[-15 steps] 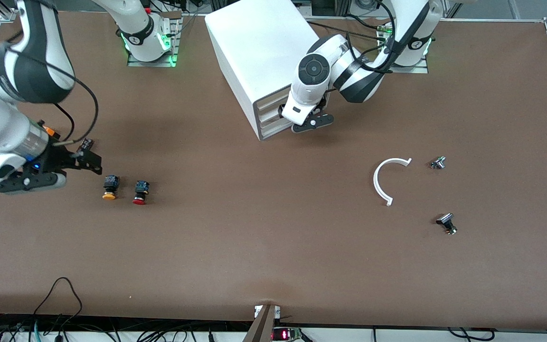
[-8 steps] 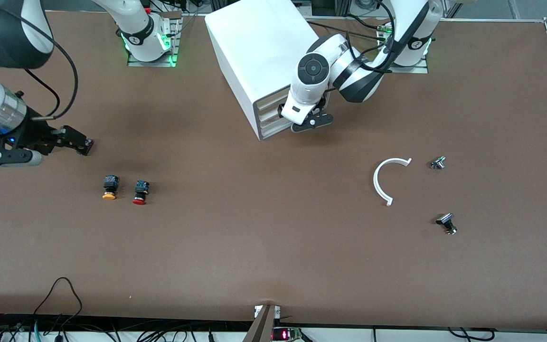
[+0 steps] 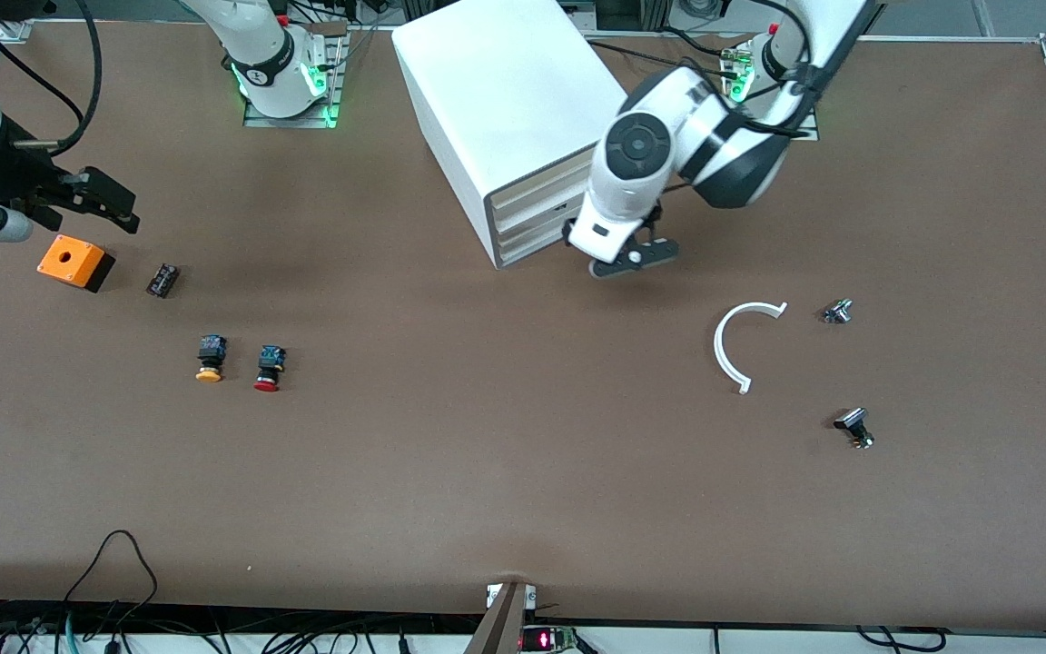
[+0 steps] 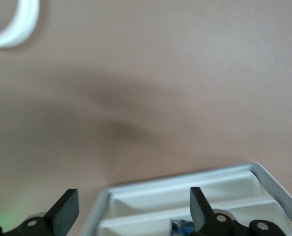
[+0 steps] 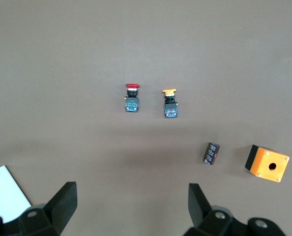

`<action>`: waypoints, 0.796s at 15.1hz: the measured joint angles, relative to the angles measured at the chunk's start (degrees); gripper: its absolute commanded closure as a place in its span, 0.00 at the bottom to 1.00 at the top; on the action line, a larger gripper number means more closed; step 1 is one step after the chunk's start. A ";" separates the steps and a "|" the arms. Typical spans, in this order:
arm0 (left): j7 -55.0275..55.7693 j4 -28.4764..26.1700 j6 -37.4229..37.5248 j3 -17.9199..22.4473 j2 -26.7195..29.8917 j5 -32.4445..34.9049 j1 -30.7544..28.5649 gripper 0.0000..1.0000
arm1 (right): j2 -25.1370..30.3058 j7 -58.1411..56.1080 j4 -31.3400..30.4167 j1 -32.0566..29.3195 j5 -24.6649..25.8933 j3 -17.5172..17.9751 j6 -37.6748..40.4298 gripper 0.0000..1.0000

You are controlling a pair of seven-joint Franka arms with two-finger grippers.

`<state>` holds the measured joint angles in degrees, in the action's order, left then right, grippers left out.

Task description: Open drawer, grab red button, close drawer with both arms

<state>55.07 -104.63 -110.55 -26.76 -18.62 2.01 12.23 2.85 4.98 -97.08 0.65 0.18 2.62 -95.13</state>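
My left claw [image 3: 629, 263] hangs in front of the cabinet [image 3: 509, 109], fingers spread wide, holding nothing; the drawer [image 4: 195, 196] shows directly below it in the left wrist view. My right claw [image 3: 78, 195] is up at the right arm's end of the surface [image 3: 487, 472], fingers wide apart, empty, over the orange box [image 3: 74, 262]. The button [image 3: 268, 367] lies on the surface just beside the orange-capped button [image 3: 210, 357].

Orange box [image 3: 75, 262], capacitor [image 3: 162, 280], white arc [image 3: 741, 341]
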 measured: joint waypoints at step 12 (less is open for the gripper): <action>-40.73 17.88 17.77 1.72 3.48 5.47 -18.48 0.01 | 0.56 -0.15 1.41 -0.16 0.00 0.56 0.17 0.00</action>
<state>14.34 -86.75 -92.78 -25.03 -15.15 7.48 -6.24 3.40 4.83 -95.67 0.49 0.18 3.18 -94.95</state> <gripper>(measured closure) 0.004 0.000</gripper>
